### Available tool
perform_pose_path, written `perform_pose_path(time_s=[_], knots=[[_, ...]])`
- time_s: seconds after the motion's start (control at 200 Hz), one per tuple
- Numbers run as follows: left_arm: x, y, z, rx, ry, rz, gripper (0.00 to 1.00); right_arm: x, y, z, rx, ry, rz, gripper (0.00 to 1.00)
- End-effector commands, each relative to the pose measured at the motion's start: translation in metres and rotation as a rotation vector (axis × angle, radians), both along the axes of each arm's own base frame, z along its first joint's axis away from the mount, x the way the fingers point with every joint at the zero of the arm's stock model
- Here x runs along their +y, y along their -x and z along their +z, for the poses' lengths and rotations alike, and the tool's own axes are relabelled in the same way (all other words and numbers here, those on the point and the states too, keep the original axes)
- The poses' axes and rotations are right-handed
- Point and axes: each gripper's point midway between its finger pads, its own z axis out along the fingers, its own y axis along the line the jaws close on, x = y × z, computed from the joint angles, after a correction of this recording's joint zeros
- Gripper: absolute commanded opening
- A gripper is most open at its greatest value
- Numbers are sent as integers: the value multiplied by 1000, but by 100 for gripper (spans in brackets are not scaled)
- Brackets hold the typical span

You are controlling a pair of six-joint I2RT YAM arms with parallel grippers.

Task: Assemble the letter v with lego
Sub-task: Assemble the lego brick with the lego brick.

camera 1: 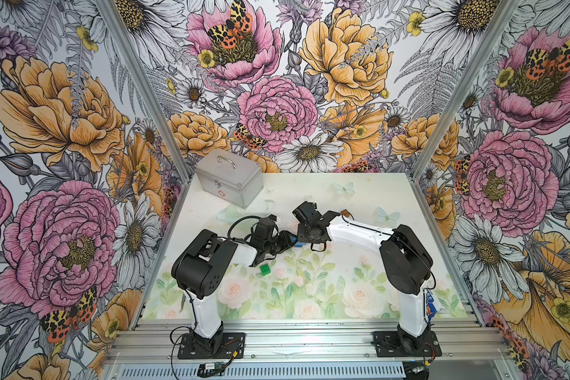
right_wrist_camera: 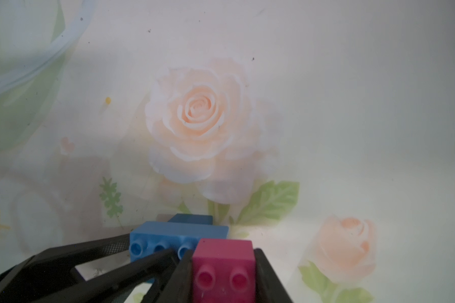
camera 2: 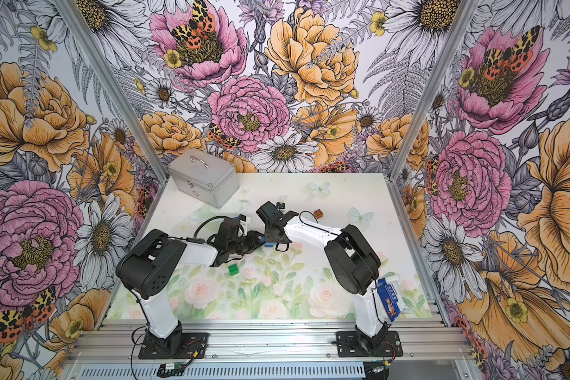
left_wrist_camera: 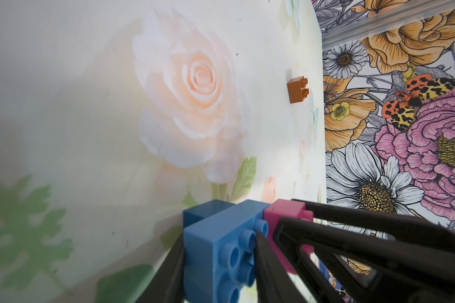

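Floral wallpaper closes the cell on 3 sides, and the table (camera 1: 359, 194) has a pale rose print. At its middle the 2 grippers meet.

The left gripper (left_wrist_camera: 218, 249) is clenched on the light blue brick (right_wrist_camera: 168, 232), with 1 finger on each side of it. A dark blue brick (left_wrist_camera: 205, 208) sits against the far side of this brick and seems joined to it. The right gripper (right_wrist_camera: 222, 272) is grasping the pink brick (left_wrist_camera: 286, 213) between its fingers. The pink brick touches the studded face of the light blue brick at 1 end. Whether it is fully seated there, the pictures do not show.

The step in hand appears to be pressing the pink brick on as the start of 1 arm. The letter v (left_wrist_camera: 237, 220) is so far only this cluster of 3 bricks, held just above or on the table, so the task looks less than half done. The next move probably calls for a straight push along the studs, while the left gripper holds firm against it. A tilted push could make the brick slip.

Further out, a green brick (camera 1: 265, 269) lies loose near the left arm. A brown brick (camera 2: 318, 214) lies well apart, beyond the right arm. Both probably wait for their turn.
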Motion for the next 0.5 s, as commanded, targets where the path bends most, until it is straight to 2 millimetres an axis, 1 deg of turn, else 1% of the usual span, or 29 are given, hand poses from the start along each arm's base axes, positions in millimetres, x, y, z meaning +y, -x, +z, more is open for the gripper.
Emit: perform_pose_path(time_s=[0.0,0.055,0.175,0.41,0.495], knots=[[32,48,-66,231,-155,0,39,-23,25,-51,149,149,-26,0],[32,48,-65,229,-157,4,39,-23,27,-53,161,156,-29,0],[32,47,-66,227,-157,5,39,-24,26,-49,143,215,-37,0],[34,48,-66,230,-146,10,39,-23,32,-62,153,245,-46,0],[34,48,-66,229,-143,9,39,-24,32,-62,149,249,-51,0]])
